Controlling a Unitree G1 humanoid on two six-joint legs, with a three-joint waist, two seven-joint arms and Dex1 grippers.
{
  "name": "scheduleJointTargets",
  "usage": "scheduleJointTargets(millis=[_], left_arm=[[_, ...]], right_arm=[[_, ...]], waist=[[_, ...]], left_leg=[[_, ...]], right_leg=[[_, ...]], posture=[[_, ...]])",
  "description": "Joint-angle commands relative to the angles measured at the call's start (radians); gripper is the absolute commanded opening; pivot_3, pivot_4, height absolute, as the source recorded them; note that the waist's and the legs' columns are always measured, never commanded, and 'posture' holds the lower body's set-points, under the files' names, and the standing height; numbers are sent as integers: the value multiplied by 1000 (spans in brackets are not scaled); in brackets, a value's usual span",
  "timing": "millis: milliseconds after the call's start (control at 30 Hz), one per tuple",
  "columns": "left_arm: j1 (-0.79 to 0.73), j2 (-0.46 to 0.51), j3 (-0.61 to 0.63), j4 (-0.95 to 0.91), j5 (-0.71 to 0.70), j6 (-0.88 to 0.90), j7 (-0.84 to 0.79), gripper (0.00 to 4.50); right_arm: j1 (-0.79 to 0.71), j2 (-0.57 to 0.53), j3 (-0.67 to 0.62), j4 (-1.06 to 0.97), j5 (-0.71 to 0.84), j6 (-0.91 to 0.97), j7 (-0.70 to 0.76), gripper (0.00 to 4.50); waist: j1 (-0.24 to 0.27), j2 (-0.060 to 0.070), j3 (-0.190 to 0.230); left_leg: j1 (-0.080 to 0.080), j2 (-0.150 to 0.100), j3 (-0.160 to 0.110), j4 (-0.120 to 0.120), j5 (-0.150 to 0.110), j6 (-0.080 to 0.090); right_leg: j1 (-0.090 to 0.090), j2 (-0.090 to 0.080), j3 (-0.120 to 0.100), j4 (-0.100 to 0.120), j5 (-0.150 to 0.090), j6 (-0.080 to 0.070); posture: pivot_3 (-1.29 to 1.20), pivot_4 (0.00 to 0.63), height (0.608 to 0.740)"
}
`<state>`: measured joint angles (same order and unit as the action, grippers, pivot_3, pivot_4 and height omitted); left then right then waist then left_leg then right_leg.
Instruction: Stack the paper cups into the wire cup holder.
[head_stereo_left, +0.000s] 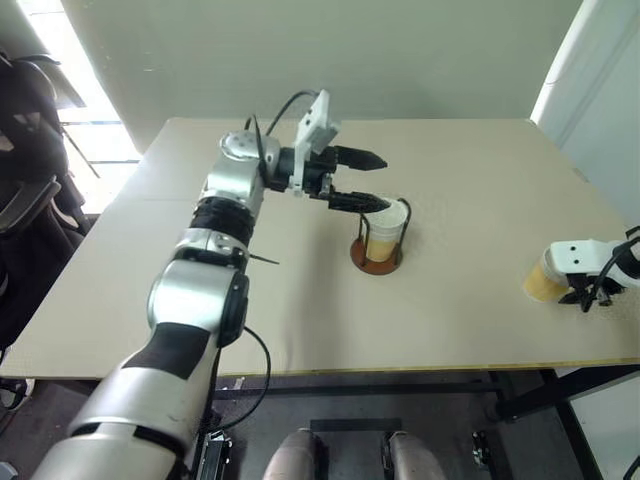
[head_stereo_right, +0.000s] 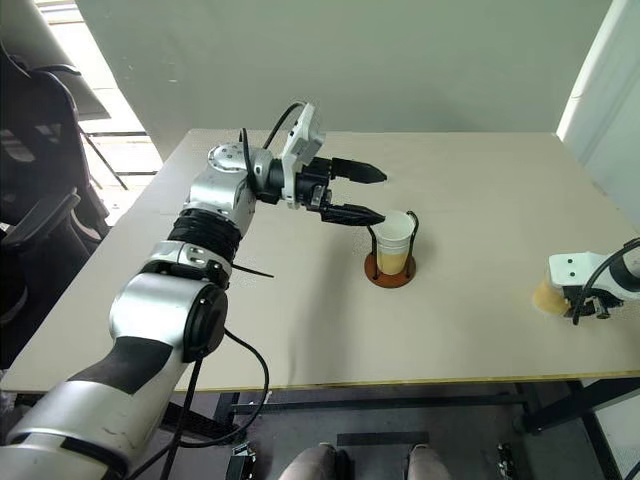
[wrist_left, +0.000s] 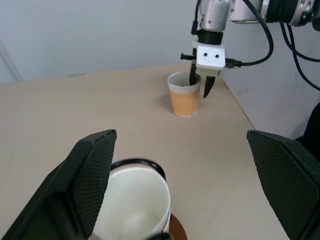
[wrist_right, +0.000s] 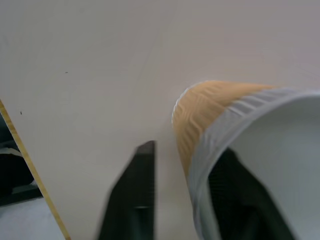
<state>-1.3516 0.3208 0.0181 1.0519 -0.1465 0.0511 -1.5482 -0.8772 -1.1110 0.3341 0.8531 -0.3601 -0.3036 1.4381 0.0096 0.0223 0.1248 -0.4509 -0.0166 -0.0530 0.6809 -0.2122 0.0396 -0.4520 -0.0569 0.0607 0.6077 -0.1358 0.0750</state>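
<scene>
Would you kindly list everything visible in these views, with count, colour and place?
Paper cups in holder: more than one, nested, white rims, tan-yellow wall, mid-table.
Wire cup holder: one, reddish-brown disc base with black wire loops, mid-table, around those cups.
Paper cup at the edge: one, white rim, tan-yellow wall, upright near the table's right edge.
Table: one, beige top.
Left gripper: black fingers open, beside the holder's cups.
Right gripper: black fingers, one inside and one outside the edge cup's rim.
</scene>
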Motion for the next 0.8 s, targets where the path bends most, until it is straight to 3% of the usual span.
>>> scheduleJointTargets(millis=[33, 200, 333, 800], left_arm=[[46, 59, -5, -49, -25, 15, -53, 4500], [129, 169, -87, -93, -48, -21, -66, 4500], [128, 256, -94, -22, -14, -76, -64, 4500], [119, 245, -75, 41, -4, -112, -57, 4500]], right_arm=[[-36, -6, -8, -10, -9, 1, 6, 66], [-72, 10, -17, -41, 1, 21, 33, 66], [-158, 59, -17, -87, 5, 52, 47, 66], [-402, 221, 26, -126, -26, 102, 93, 66]], waist=[[-1, 0, 0], [-7, 1, 0], [-12, 1, 0], [-9, 1, 0]], left_leg=[[0, 0, 0, 0, 0, 0], [0, 1, 0, 0, 0, 0], [-1, 1, 0, 0, 0, 0], [-3, 0, -3, -5, -1, -3]], right_leg=[[0, 0, 0, 0, 0, 0], [-1, 0, 0, 1, 0, -2], [-2, 1, 0, 0, -2, -11], [-6, 1, -2, 0, -5, -15]], posture=[[0, 150, 740], [0, 150, 740], [0, 150, 740], [0, 150, 740]])
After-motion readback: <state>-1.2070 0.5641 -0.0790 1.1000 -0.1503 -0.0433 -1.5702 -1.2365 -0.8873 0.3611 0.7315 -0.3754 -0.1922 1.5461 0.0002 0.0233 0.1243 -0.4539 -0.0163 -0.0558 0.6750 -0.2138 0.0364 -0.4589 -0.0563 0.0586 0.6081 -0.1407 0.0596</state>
